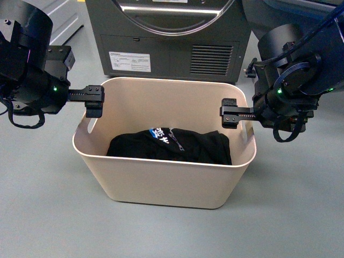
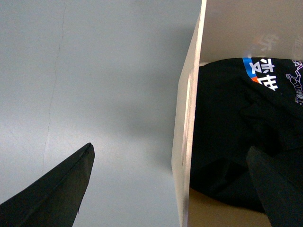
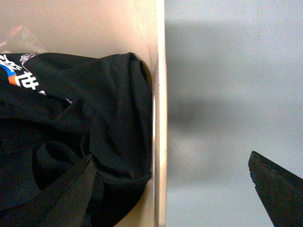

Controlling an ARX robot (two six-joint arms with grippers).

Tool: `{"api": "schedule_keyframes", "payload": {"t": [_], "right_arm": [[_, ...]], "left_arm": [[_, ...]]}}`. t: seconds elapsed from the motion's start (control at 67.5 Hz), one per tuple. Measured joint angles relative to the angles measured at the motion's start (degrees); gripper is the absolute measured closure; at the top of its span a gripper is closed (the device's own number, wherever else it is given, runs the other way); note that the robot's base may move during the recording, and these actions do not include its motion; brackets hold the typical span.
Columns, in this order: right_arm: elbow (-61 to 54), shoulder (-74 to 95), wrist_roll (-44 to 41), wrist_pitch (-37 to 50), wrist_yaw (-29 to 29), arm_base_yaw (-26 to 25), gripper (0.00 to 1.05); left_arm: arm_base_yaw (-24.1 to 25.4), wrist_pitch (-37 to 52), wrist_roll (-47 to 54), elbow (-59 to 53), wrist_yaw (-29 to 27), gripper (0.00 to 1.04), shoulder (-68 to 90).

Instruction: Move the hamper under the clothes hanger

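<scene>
Grasp stage. Left pincer (image 2: 169,146) and right pincer (image 3: 171,155), both spread, straddle the short walls of the cream-beige rounded plastic hamper (image 1: 161,183). Judged next: clamp, then lift.

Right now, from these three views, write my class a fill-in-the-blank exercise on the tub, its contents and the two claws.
1. The cream-beige rectangular plastic tub holds a crumpled ____ garment.
2. The left claw and the right claw each straddle a tub wall, jaws ____.
3. The dark grey laundry machine stands ____ the tub in the front view.
Missing words: black; open; behind.
</scene>
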Motion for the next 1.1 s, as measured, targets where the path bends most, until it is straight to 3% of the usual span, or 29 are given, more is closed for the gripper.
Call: {"api": "schedule_keyframes", "payload": {"t": [0.8,0.903,1.022,1.096], "right_arm": [[8.28,6.08,0.13,-4.20,3.74,1.46,0.08],[9.38,6.69,0.13,-5.09,4.61,1.46,0.09],[10.08,7.28,-0.04,-6.12,6.08,1.44,0.35],[10.12,7.34,-0.13,-6.38,6.32,1.44,0.45]], "left_arm": [[0.04,-0.63,-1.05,5.51,-0.74,0.07,6.54],[-0.37,-0.83,-1.27,5.99,-0.83,0.22,7.26],[-0.81,-0.98,-1.33,6.16,-1.79,0.49,8.09],[-0.96,-1.07,-1.33,6.29,-1.81,0.60,8.22]]}}
